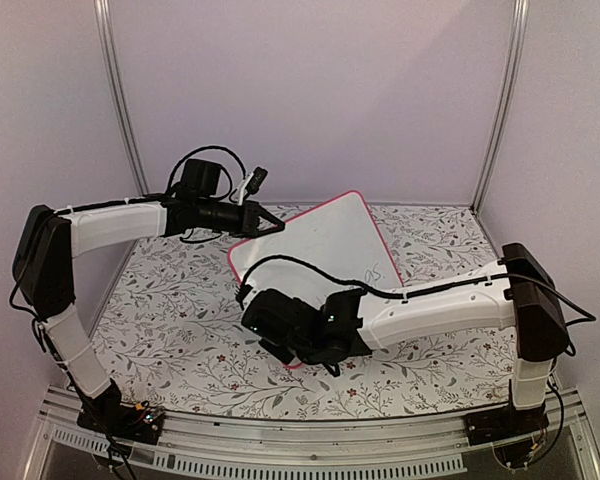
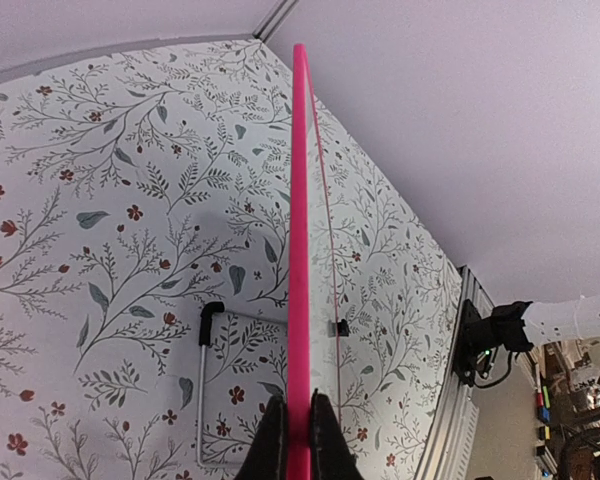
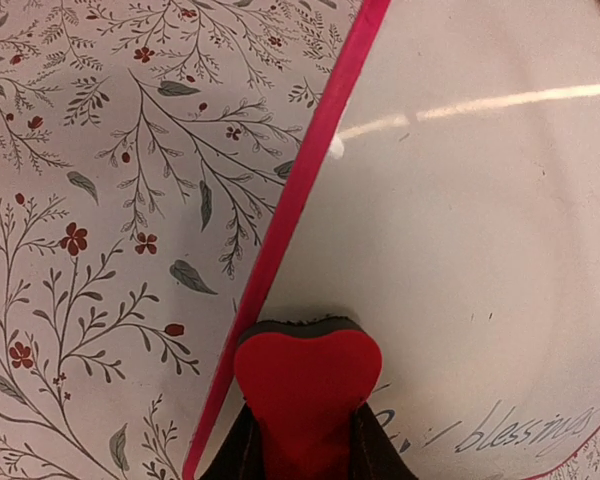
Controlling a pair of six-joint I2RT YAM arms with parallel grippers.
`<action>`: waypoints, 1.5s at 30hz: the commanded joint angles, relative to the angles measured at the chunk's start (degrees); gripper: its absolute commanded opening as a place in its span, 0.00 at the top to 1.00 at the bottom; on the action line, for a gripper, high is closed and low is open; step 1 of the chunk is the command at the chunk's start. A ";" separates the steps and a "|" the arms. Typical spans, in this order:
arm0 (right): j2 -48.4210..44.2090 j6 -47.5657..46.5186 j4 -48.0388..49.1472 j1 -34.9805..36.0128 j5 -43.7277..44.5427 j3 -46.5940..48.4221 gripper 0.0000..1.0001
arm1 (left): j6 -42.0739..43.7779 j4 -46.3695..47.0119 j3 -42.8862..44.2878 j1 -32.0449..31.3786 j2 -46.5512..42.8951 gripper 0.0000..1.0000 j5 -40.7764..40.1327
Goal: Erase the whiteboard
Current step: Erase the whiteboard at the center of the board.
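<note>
"Left end effector (image 2: 298, 425)?"
"Closed on the whiteboard's (image 1: 320, 240) pink rim (image 2: 299, 200). The board stands tilted on the floral table (image 1: 180, 310), between the two arms."
"And the right end effector (image 3: 305, 445)?"
"It's gripping a red heart-shaped eraser (image 3: 307, 375). The eraser seems to be pressed to the board near its edge, beside bluish handwriting (image 3: 510, 432)."

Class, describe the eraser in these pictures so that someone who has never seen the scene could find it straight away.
Start at the flower-patterned table, then find the large whiteboard at its middle. Close to the board's pink rim, the right gripper pinches the eraser. It is the only heart-shaped thing there, solid red with a thin dark pad.
</note>
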 commanded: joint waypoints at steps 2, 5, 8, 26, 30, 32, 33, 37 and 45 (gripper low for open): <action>1.04 2.18 -4.90 0.12 -1.45 -2.78 1.00 | 1.55 -0.30 -0.38 -1.31 -0.05 1.00 -3.14; 0.55 2.70 -5.10 0.50 -1.87 -3.62 1.00 | 1.55 -0.37 -0.41 -1.33 -0.05 1.00 -3.14; 0.61 2.90 -5.44 1.06 -2.13 -3.93 1.00 | 1.59 -0.37 -0.42 -1.30 -0.01 1.00 -3.07; 2.13 -1.03 -2.70 -1.61 2.77 0.85 1.00 | 1.57 -0.31 -0.38 -1.30 -0.15 1.00 -2.97; 2.89 -3.89 -1.49 -2.82 2.85 3.29 1.00 | 1.59 -0.29 -0.32 -1.30 -0.14 1.00 -2.96; 3.31 -4.74 -0.95 -3.37 2.87 4.81 1.00 | 1.62 -0.28 -0.29 -1.35 -0.14 1.00 -2.92; 3.46 -6.37 -0.63 -3.60 2.82 5.46 1.00 | 1.55 -0.29 -0.29 -1.31 -0.14 1.00 -2.93; 4.21 -9.39 0.60 -3.95 2.28 7.79 1.00 | 1.63 -0.28 -0.33 -1.33 -0.22 1.00 -2.97; 4.08 -8.71 -0.35 -3.87 0.22 6.54 1.00 | 1.55 -0.38 -0.20 -1.22 -0.16 1.00 -2.79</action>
